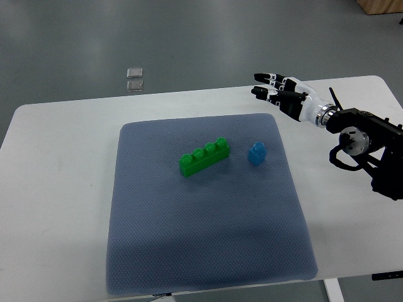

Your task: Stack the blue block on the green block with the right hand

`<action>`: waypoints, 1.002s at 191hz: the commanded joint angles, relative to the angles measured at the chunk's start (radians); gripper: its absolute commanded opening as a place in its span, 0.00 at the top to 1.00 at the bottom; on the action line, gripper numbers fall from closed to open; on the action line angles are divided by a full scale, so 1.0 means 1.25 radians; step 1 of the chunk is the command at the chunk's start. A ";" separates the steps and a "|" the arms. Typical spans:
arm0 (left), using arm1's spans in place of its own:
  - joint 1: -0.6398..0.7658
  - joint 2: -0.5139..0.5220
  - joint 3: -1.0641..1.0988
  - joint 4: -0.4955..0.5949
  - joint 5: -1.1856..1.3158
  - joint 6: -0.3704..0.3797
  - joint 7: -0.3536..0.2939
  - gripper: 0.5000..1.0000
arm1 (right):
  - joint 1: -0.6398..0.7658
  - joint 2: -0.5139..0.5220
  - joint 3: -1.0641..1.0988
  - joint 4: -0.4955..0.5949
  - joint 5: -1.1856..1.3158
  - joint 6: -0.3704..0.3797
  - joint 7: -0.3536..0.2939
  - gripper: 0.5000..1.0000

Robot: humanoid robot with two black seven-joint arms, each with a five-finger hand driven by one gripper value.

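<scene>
A small blue block [257, 153] stands on the grey-blue mat [201, 239], right of centre. Just to its left lies a long green block [204, 156] with several studs on top, set at a slant; a narrow gap separates the two. My right hand [275, 91] hovers over the table's far right, beyond the mat's upper right corner, up and to the right of the blue block. Its fingers are stretched out flat toward the left and hold nothing. The right arm comes in from the right edge.
The mat covers the middle of a white table [56, 189]. Two small clear squares [135, 78] lie on the grey floor beyond the table's far edge. A wooden corner [381, 6] shows at the top right.
</scene>
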 commanded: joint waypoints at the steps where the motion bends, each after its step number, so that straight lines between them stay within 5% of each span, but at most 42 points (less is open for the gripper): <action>1: 0.000 0.000 -0.001 -0.003 0.000 0.001 0.000 0.00 | -0.002 0.001 0.000 0.000 0.008 0.000 0.007 0.16; 191: -0.011 0.000 0.001 0.003 -0.001 0.001 0.000 0.00 | 0.007 -0.029 -0.005 0.014 -0.004 0.063 0.007 0.17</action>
